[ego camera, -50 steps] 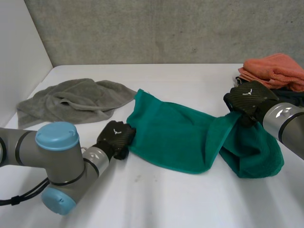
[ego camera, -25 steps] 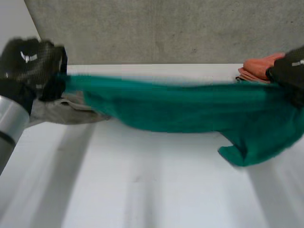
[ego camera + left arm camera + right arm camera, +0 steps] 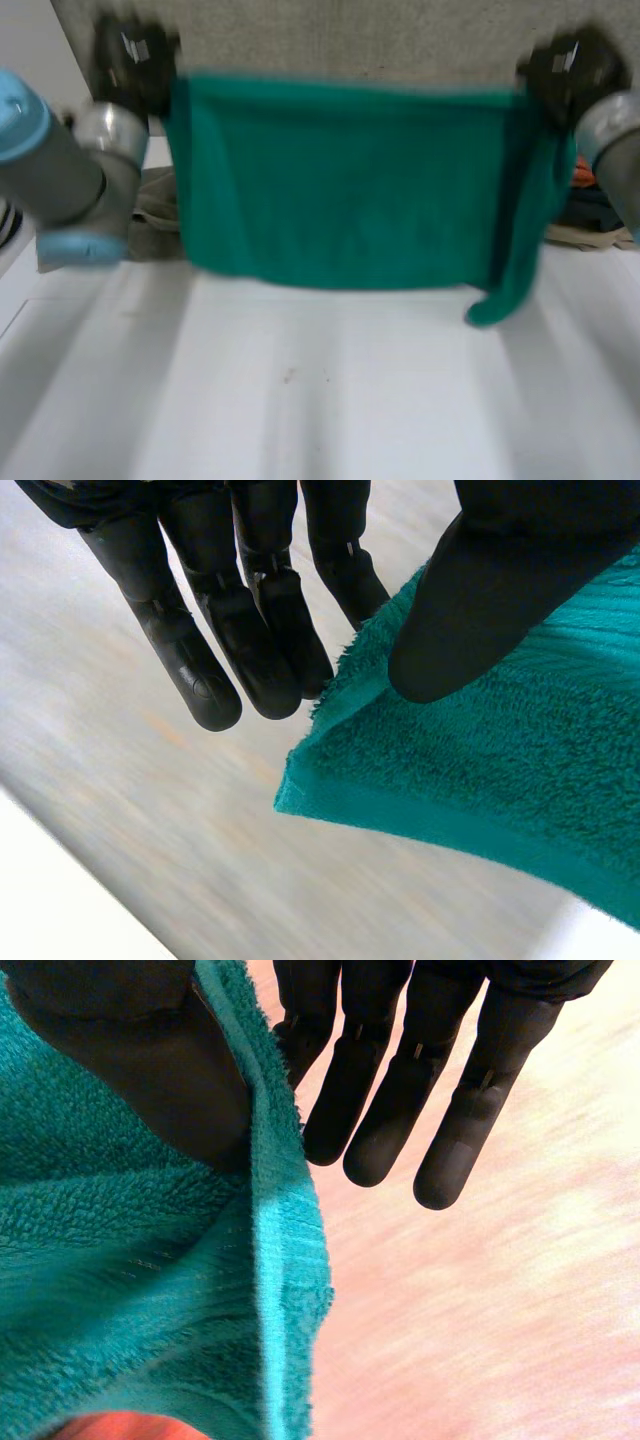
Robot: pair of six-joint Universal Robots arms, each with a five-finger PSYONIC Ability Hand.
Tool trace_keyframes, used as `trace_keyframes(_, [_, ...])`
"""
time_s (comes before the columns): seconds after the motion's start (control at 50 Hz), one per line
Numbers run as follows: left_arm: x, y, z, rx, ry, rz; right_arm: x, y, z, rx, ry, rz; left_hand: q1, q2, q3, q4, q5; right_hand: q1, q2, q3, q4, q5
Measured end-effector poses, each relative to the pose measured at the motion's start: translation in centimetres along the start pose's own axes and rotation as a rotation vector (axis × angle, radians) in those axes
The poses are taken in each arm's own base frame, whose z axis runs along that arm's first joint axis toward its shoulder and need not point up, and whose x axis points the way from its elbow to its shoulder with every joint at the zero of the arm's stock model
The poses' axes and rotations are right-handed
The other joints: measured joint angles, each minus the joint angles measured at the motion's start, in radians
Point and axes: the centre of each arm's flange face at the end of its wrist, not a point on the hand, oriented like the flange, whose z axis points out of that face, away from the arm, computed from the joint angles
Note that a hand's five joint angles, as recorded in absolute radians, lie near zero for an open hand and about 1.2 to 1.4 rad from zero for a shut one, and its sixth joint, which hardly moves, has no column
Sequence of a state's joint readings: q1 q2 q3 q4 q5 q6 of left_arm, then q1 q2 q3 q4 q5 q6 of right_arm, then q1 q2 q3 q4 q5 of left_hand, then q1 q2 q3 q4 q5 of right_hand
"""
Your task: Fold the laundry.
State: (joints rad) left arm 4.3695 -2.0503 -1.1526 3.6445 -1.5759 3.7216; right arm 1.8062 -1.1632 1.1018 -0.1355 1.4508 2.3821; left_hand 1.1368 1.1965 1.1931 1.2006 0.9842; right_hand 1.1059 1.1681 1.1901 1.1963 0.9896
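In the left wrist view the fingers (image 3: 250, 630) of the left hand (image 3: 520, 570) are straight, and the thumb presses a teal terry towel (image 3: 480, 780) against them, so the cloth is pinched right at one of its corners. The hemmed edge of the towel runs away from that corner, below the thumb tip.

In the right wrist view the right hand (image 3: 130, 1050) does the same. Its thumb clamps the towel's (image 3: 120, 1260) hemmed edge against the innermost of its straight fingers (image 3: 400, 1090), while the other fingers stand free of the cloth, just beside that edge. A bit of orange fabric (image 3: 100, 1428) peeks out below the towel there.

From the head view, the left hand (image 3: 130, 60) and the right hand (image 3: 565, 65) hold the two upper corners of the towel (image 3: 350, 180), which hangs spread between them in the air, its top edge stretched nearly level. Its lower edge hangs above the white desk (image 3: 330, 400). On the right-hand side the cloth is doubled over and a narrow tail dangles lower than the rest.

Behind the towel's left edge a crumpled grey towel (image 3: 155, 205) lies on the desk. Behind its right edge sits a blurred pile of cloths (image 3: 592, 212). A grey concrete wall (image 3: 350, 35) rises behind the towel's top edge.
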Motion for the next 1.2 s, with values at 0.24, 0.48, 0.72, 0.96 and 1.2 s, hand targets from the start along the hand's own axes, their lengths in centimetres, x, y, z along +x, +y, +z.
trace_keyframes(0.24, [-3.2,-4.4,3.1,0.260,-0.228,-0.033,2.1,-3.7,1.9,0.382,0.302,0.033,0.000,0.000,0.000,0.000,0.009,0.000,0.006,0.001,0.000,0.010])
trace_keyframes(0.48, [3.1,4.9,-7.1,-0.126,0.060,-0.048,-8.5,6.2,-3.2,-0.043,-0.143,0.121,0.000,0.001,0.001,0.000,0.009,0.000,0.006,0.001,0.001,0.010])
trace_keyframes(0.72, [5.0,8.0,-12.9,-0.292,0.175,-0.045,-13.2,10.7,-7.6,-0.320,-0.383,0.248,0.000,0.002,0.002,0.000,0.009,-0.468,-0.503,-0.508,-0.516,-0.499])
trace_keyframes(0.96, [3.1,5.8,-12.2,-0.237,0.124,-0.046,-8.7,10.6,-7.4,-0.458,-0.370,0.592,0.000,0.002,0.002,0.000,0.009,-0.720,-0.778,-0.811,-0.830,-0.816])
trace_keyframes(1.2, [2.8,5.5,-12.1,-0.231,0.117,-0.045,-6.4,12.8,-7.7,-0.560,-0.403,0.637,0.000,0.002,0.002,0.000,0.009,-0.636,-0.701,-0.719,-0.719,-0.681])
